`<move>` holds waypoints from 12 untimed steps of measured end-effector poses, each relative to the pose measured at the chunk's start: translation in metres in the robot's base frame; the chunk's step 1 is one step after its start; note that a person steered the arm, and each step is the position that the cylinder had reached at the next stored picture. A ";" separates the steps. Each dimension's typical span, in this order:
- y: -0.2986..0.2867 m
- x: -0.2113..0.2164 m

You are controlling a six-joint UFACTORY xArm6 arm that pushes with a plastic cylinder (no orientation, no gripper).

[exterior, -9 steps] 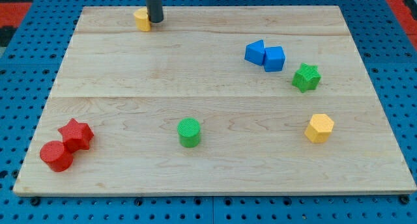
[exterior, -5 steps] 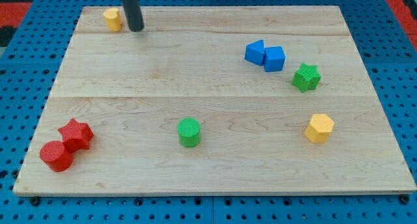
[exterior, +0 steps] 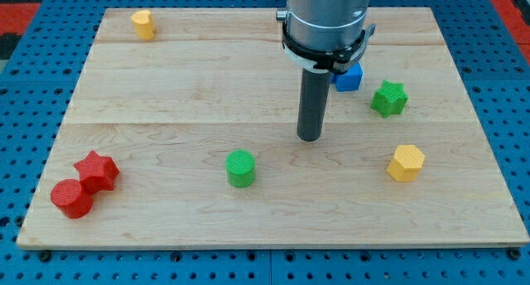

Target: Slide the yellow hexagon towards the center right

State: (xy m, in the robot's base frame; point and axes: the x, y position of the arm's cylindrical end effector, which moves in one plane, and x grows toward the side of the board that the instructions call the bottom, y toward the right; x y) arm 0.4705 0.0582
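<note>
Yellow plastic, ridged with fine print lines, makes up the hexagon (exterior: 407, 163), which sits low on the wooden board (exterior: 166, 86) toward the view's right. It is a short squat prism with no clear long axis; its flat six-sided top faces up, tilted slightly toward the view's left, and one corner points to the view's right. We see no label, brand or writing on it or anywhere on the board.

We carry no pincer, only a dark rod, so nothing is clasped or let go. My tip (exterior: 310, 138) rests on the wood near the board's middle, with the yellow hexagon well apart at about four o'clock from it. The green cylinder (exterior: 241, 168) lies at about eight o'clock from my tip, also apart. The green star (exterior: 388, 99) sits at about two o'clock. A blue block (exterior: 349, 77) is partly hidden behind the arm's grey body; its shape we cannot tell. A small yellow block (exterior: 143, 24) sits far off at ten o'clock. The red star (exterior: 97, 171) touches the red cylinder (exterior: 71, 199) at the view's lower left.
</note>
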 end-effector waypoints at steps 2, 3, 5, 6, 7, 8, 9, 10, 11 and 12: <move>0.047 0.078; 0.105 0.113; 0.197 0.101; 0.197 0.094; 0.189 0.090; 0.155 0.076; 0.106 0.066; 0.068 0.060; 0.067 0.055; 0.079 0.051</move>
